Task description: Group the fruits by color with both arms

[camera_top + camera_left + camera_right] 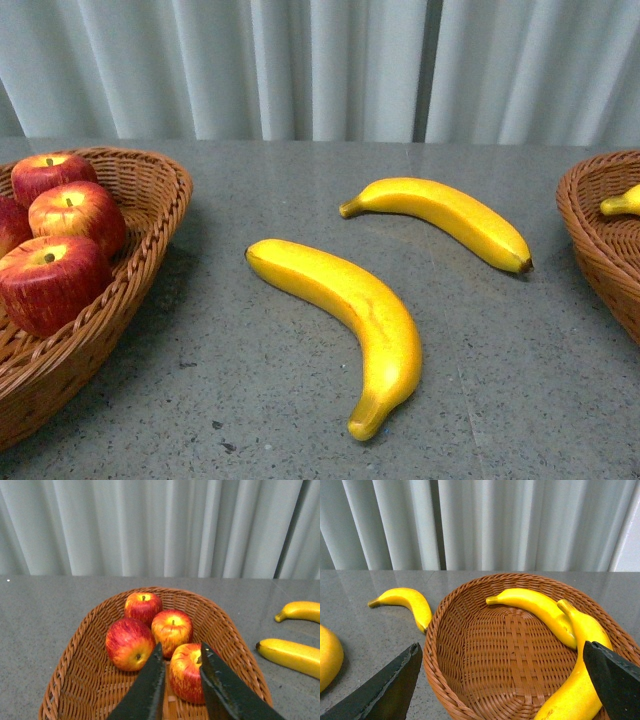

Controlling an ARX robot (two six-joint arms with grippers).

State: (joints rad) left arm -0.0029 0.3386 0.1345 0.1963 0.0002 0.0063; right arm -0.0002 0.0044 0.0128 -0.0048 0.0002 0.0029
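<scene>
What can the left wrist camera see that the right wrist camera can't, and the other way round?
Only the left wrist view: four red apples in a wicker basket, behind the left gripper. Only the right wrist view: two basketed bananas in a second basket, framed by the wide-open right gripper. Both: the two loose bananas on the grey table, and the pale curtain.

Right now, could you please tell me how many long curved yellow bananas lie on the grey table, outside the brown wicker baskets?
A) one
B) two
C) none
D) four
B: the front view shows two lying on the bare table, the near banana and the far banana. The other bananas lie inside the right wicker basket.
</scene>
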